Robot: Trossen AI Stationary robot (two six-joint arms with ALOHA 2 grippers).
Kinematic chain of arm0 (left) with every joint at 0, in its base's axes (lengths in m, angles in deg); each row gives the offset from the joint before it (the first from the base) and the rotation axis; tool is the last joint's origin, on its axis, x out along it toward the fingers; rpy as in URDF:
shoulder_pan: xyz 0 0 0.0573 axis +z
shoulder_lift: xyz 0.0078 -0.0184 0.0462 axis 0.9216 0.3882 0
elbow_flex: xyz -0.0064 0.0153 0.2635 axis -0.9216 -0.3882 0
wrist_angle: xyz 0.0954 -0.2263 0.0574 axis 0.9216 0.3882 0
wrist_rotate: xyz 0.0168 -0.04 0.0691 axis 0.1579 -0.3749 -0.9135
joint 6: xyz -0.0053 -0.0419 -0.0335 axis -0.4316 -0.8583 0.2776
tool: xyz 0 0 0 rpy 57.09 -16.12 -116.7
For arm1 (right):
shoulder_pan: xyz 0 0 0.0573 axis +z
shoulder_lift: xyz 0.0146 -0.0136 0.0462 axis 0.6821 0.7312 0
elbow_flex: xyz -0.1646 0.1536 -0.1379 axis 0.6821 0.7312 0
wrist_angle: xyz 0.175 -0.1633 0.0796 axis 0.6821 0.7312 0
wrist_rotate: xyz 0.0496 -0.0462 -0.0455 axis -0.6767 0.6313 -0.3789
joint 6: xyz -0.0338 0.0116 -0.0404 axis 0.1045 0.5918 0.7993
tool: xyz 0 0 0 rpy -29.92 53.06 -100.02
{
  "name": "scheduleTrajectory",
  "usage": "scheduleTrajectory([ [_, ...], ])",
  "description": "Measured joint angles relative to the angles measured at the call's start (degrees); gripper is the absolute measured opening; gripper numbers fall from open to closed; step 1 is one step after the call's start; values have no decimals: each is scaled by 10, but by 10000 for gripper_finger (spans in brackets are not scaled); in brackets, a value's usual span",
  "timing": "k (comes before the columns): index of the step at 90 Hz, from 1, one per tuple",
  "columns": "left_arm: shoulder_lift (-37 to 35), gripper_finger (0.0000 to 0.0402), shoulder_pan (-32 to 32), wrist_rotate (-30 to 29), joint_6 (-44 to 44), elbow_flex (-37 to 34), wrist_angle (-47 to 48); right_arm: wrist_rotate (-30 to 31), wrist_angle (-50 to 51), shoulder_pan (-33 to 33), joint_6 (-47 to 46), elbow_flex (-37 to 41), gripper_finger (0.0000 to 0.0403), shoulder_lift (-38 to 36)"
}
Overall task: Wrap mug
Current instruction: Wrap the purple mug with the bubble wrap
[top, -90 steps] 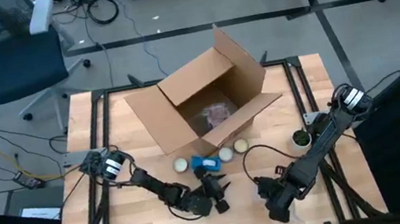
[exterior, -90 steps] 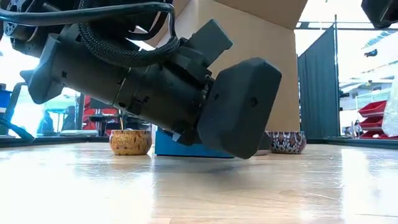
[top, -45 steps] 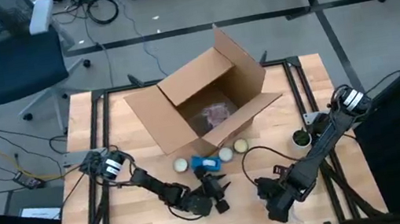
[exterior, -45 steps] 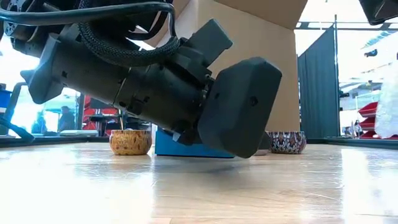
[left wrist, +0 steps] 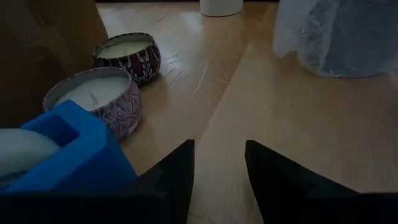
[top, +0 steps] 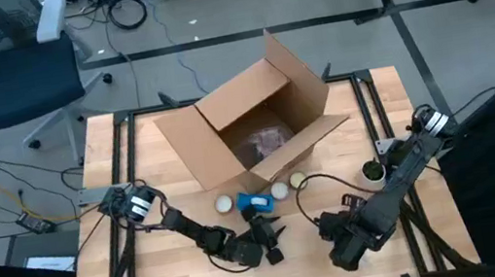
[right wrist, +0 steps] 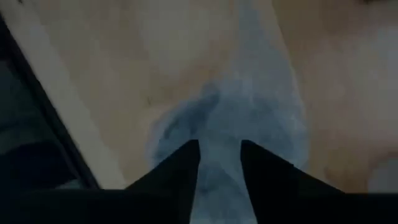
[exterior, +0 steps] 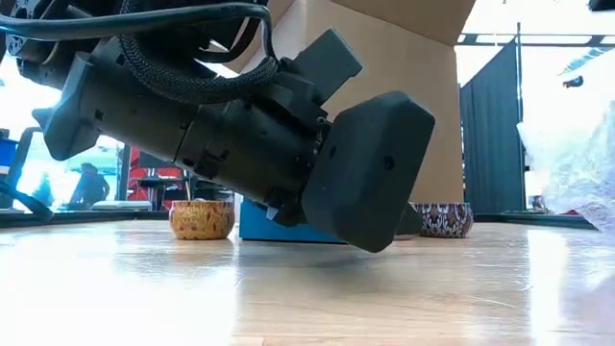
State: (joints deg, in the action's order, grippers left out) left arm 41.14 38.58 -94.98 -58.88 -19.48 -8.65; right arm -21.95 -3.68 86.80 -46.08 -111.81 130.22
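A small white pot [top: 372,172] with a green plant stands on the table at the right, clear of both grippers; it also shows in the left wrist view [left wrist: 221,6]. My right gripper [top: 342,254] is near the front edge and is open over a sheet of clear bubble wrap [right wrist: 230,112]. The bubble wrap also appears in the low view [exterior: 577,163] and bunched in the left wrist view [left wrist: 339,37]. My left gripper [top: 271,250] stands open just above the table, with a blue block [left wrist: 62,155] beside one finger. My right gripper has its two fingers apart above a bunched part of the bubble wrap [right wrist: 219,155]. The fingers slant down toward the table. From the fingers the wrap runs on and widens over the wood; how many layers there are, I cannot tell.
An open cardboard box [top: 250,123] stands at the table's far middle with a wrapped item inside. Several candle tins [left wrist: 99,96] and the blue block [top: 255,202] lie in front of it. The table's edge [right wrist: 56,124] runs close to my right gripper.
The bubble wrap beneath my right gripper has come farther into the low view from its right side and shows larger there. My right arm has shifted slightly; my left arm has stayed still.
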Motion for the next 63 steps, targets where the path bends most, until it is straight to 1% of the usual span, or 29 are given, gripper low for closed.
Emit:
scheduleTrajectory([
  [7, 0, 129, 0, 0, 0, 0, 1, -1, 15, 13, -16, -20, 136, -1],
  [14, 0, 129, 0, 1, 0, 0, 1, 5, 4, 29, -24, -26, 151, -1],
  [20, 0, 129, 0, 1, 0, 0, 1, 29, -11, 43, -24, -25, 163, -1],
  [30, 0, 129, 0, 1, 0, 0, 1, 81, -50, 66, -23, 0, 182, -1],
  [38, 0, 129, 0, 1, 0, 0, 1, 103, -60, 75, -23, 18, 201, 3],
  [48, 0, 129, 0, 1, 1, 0, 1, 97, -79, 76, -24, 54, 229, 7],
  [63, 0, 129, 0, 1, 1, 0, 0, 59, -196, 66, -20, 128, 266, 6],
])
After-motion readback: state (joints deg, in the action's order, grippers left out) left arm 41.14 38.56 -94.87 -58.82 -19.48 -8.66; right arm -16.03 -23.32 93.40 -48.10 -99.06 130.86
